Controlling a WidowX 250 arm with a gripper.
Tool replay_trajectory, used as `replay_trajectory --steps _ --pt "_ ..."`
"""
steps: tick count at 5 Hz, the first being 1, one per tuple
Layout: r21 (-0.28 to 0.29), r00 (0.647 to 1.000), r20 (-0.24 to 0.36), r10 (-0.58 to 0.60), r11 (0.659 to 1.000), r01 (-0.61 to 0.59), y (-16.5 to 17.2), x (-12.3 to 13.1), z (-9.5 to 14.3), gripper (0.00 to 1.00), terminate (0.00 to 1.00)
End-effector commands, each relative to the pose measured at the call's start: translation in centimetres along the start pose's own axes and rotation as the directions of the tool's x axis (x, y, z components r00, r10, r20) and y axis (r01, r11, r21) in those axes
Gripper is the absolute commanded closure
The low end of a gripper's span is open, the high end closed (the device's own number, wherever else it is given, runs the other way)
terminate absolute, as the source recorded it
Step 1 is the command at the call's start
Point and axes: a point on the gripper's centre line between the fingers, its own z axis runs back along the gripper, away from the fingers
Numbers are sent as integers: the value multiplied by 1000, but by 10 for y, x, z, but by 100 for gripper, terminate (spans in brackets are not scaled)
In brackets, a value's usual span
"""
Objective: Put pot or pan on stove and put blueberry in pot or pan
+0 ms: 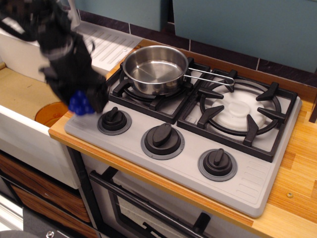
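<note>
While the arm shows only as a motion-blurred dark mass, the fixed things read clearly, so each place below is given from the stove.

Stove (257, 191): grey two-burner cooktop with three black knobs along its front edge; it fills most of the frame and serves as the landmark.

Pan (156, 69): shiny steel, already seated on the stove's left burner grate, empty, its wire handle pointing toward the right burner.

Gripper (83, 101): just off the stove's front-left corner, beside the leftmost knob (114, 119); too smeared to separate the fingers, though they appear closed around the blueberry.

Blueberry (80, 104): deep-blue cluster at the gripper's tip, at the stove's front-left corner, apparently lifted clear of the surface, and well short of the pan.

Orange dish (49, 114): left of the stove, lower, partly hidden by the arm.

Step in hand: judged to be carrying the blueberry to the pan.

Doing it well: rise above the pan's rim before travelling, keep off the knob and the grate, centre over the bowl, lower inside, then release.
</note>
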Motion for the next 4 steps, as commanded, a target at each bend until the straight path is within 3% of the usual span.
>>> replay_trajectory --steps 1,2,4 --pt "44 1000 16 -2 999 1 -8 45 52 100 0" --pt "45 1000 16 11 999 -11 -20 61 57 100 0" --pt "40 998 29 51 998 -52 -43 82 46 100 0"
